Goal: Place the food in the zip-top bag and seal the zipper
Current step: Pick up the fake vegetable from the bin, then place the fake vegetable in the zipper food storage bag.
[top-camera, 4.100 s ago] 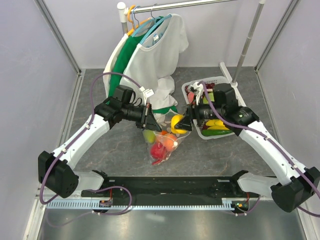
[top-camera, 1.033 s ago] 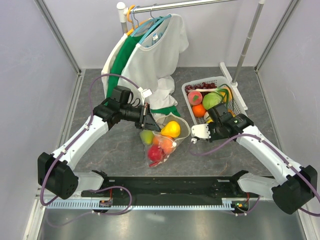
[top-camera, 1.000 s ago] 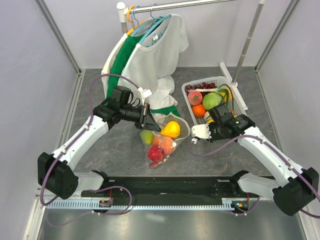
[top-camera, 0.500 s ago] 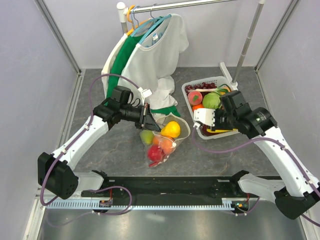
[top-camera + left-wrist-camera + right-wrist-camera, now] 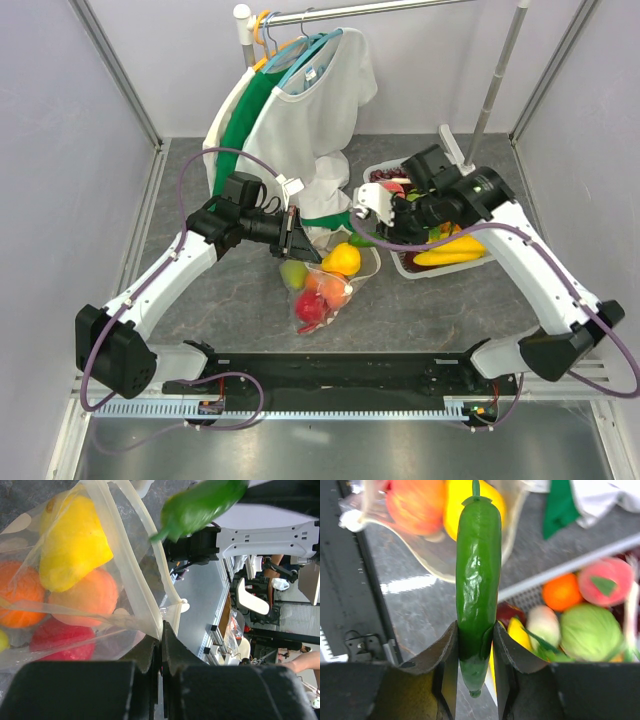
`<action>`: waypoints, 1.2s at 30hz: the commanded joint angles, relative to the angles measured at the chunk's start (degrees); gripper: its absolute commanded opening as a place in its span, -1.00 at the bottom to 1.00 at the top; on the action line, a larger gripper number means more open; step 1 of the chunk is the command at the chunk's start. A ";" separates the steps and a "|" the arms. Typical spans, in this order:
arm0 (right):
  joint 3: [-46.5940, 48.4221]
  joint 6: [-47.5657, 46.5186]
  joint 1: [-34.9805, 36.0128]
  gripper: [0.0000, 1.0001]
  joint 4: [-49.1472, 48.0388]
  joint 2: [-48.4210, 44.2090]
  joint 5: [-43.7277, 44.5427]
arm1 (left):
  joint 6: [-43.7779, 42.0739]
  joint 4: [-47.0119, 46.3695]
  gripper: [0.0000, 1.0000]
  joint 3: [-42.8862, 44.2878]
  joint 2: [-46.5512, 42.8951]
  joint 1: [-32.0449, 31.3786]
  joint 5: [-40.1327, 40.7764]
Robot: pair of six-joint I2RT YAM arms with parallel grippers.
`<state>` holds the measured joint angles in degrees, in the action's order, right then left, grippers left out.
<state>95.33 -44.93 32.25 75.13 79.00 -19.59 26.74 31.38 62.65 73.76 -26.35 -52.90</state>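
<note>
The right arm has swung from the white basket (image 5: pixel 545 572) toward the dotted zip-top bag (image 5: pixel 325 285), which lies on the table between the arms and holds fruit. The left gripper (image 5: pixel 161 630) pinches the bag's mouth edge. The right gripper (image 5: pixel 476 630) is clamped on a green chili (image 5: pixel 477 580) that points at the opening.

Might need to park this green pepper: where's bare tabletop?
Bare grey tabletop lies in front of the white slotted basket, between the clear dotted bag and the right arm. A second patch is between the bag and the left arm. Crowded: basket, bag mouth, and under the hanging white garments.
</note>
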 commanded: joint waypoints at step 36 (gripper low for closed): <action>17.62 19.80 12.21 -1.00 8.36 31.05 -18.03 | -2.75 -3.43 -0.96 -2.80 -2.83 0.33 -4.93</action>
<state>112.60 -22.68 40.80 78.94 109.16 -36.34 26.55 31.27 59.29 73.32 -24.25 -53.76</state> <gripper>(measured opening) 0.353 0.033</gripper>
